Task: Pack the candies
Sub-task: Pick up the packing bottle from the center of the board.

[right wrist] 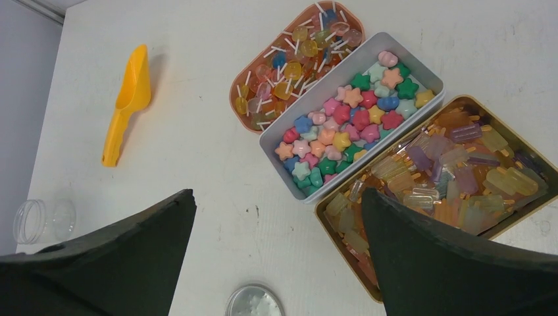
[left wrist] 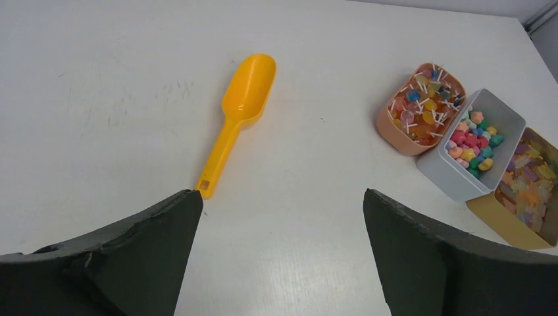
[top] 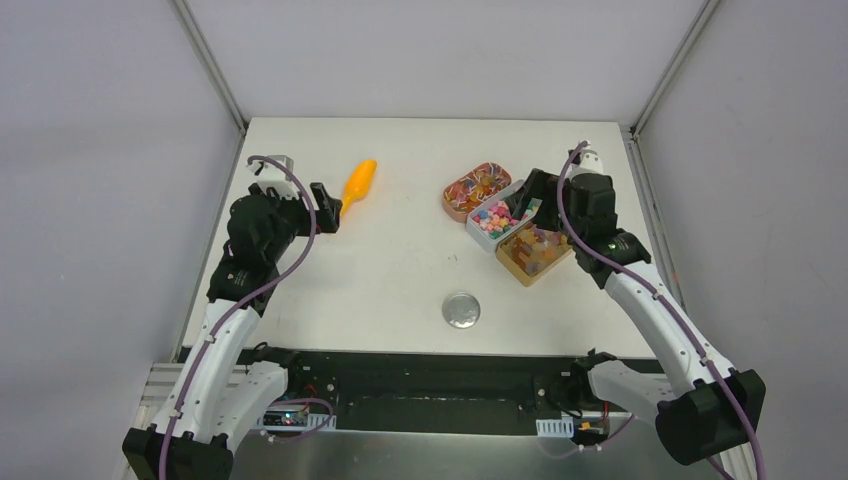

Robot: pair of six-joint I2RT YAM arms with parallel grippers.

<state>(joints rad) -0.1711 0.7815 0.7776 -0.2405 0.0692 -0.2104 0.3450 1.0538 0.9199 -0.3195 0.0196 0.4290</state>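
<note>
Orange scoop (left wrist: 240, 108) lies untouched, the candies (right wrist: 342, 128) are all in their three trays (left wrist: 439, 172) on the right, and the left gripper (left wrist: 281, 214) and right gripper (right wrist: 276, 210) both gape empty, so packing's barely started.

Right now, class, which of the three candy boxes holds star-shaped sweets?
The white box, in the middle; the orange box beside it holds lollipops, the gold box pale ice-lolly shapes.
</note>
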